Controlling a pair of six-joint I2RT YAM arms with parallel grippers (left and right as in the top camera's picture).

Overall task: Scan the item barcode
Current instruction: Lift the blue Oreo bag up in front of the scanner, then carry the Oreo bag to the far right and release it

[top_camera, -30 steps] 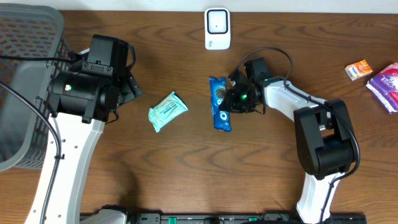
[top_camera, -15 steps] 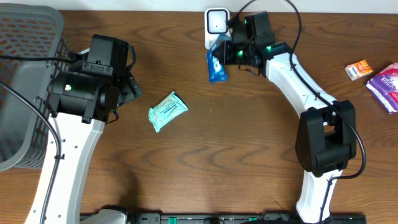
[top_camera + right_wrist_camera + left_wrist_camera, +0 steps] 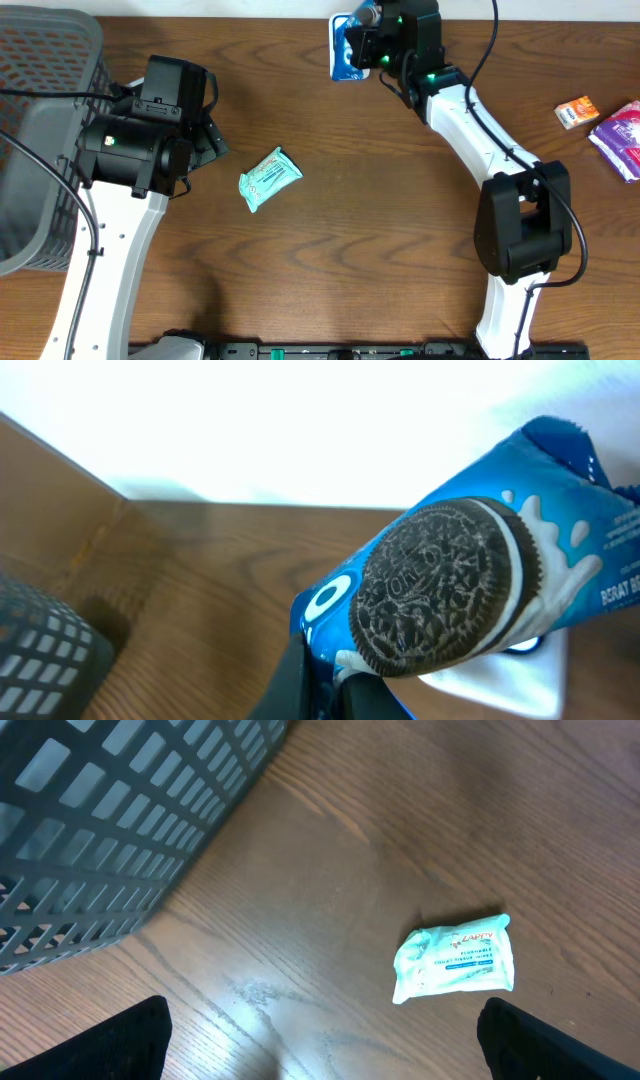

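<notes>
The item is a blue Oreo cookie pack [image 3: 346, 47], and my right gripper [image 3: 374, 42] is shut on it, holding it up over the white barcode scanner [image 3: 349, 75] at the table's far edge. The pack covers most of the scanner. In the right wrist view the pack [image 3: 470, 575] fills the right part of the frame, pinched at its lower end between the right gripper [image 3: 335, 690] fingers, with the scanner [image 3: 500, 685] white beneath it. My left gripper [image 3: 213, 140] hangs open over bare wood at the left, its dark fingertips [image 3: 140, 1038] wide apart with nothing between them.
A pale green wipes packet [image 3: 270, 178] lies mid-table, also in the left wrist view [image 3: 455, 958]. A grey mesh basket [image 3: 40, 60] stands at the far left [image 3: 100, 820]. An orange box [image 3: 577, 111] and a purple pack [image 3: 625, 135] lie at the right edge.
My right gripper has lifted the Oreo pack off the table's middle and carried it back and up over the scanner. The left arm has not moved.
</notes>
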